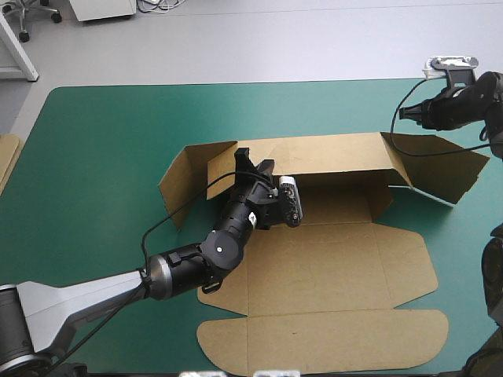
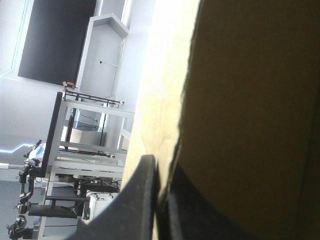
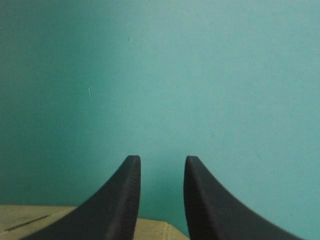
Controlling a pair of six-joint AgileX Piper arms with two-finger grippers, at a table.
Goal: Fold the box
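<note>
You have box [image 1: 330, 267] centre-right in high view on teal-green surface [image 1: 102, 157]: rear wall raised, side flaps angled outward, lid flat toward bottom of frame. Left gripper [image 1: 255, 162] at left part of rear wall, jaws pinching top edge of board. Right gripper [image 3: 160, 159] at upper right of high view, near box's right flap; jaws spread slightly, nothing between them, strip of brown board under them. Spare board edge [image 1: 6, 157] at far left of frame.
</note>
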